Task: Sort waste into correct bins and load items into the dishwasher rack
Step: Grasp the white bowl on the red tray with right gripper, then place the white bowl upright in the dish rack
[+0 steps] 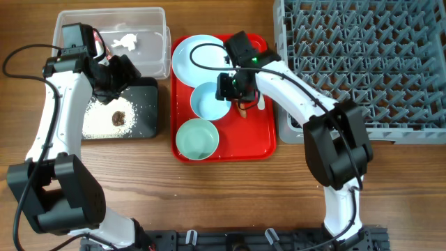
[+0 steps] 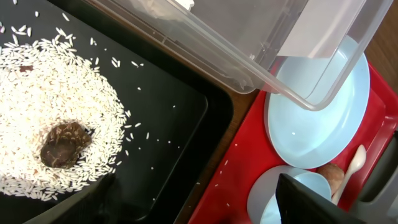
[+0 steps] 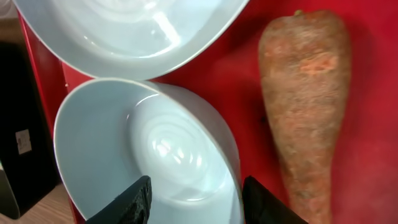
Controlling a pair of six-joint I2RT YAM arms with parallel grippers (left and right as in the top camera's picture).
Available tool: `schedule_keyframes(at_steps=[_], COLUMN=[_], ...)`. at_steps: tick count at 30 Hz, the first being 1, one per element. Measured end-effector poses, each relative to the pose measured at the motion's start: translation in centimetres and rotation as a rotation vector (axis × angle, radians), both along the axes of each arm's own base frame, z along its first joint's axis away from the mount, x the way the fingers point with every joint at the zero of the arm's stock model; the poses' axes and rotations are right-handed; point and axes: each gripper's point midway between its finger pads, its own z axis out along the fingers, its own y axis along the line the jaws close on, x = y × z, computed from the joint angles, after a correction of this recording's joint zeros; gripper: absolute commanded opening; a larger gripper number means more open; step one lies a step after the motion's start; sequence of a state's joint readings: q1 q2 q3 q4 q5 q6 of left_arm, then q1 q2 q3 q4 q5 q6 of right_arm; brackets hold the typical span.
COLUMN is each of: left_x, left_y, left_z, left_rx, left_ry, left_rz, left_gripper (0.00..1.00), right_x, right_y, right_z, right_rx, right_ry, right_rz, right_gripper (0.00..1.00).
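Right wrist view: the right pincer, closing, straddles the pale blue bowl's rim; the carrot lies just beside it.

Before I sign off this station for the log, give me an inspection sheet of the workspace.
surface: wooden table, with a red tray in the middle.
job's things: rice and brown clump in black tub; tissue in clear tub; plate, pale blue bowl, mint-green bowl, carrot and spoon on the tray; no items seen in rack.
clutter: nothing seen.
grippers: left gripper open, over the black tub; right gripper closing, straddling the pale blue bowl's rim.
cables: left arm's cable arcs off its arm; right arm's cable loops over the plate.
surroundings: dark rail at the table's near edge.
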State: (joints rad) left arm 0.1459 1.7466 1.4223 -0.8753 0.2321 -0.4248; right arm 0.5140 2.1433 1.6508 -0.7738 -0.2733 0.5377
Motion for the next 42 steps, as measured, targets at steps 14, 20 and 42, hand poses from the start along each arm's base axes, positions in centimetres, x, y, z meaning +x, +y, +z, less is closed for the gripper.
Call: schedule_keyframes(at_steps=[14, 20, 42], left_x=[-0.2, -0.2, -0.2], left_y=[0.0, 0.0, 0.0], left_z=[-0.1, -0.1, -0.1], left_rx=[-0.002, -0.002, -0.002], left_ry=[0.009, 0.009, 0.009], left_rz=[0.003, 0.003, 0.003], left_gripper=[1.00, 1.00, 1.00], right_x=[-0.5, 2.8, 17.5], right_y=[-0.1, -4.9, -26.9], right_z=[-1.1, 7.7, 26.5], right_rx=[-0.005, 0.036, -1.363], right_ry=[0.036, -0.172, -1.050], right_rz=[-0.007, -0.030, -0.363], right_gripper=[0.04, 0.05, 0.04])
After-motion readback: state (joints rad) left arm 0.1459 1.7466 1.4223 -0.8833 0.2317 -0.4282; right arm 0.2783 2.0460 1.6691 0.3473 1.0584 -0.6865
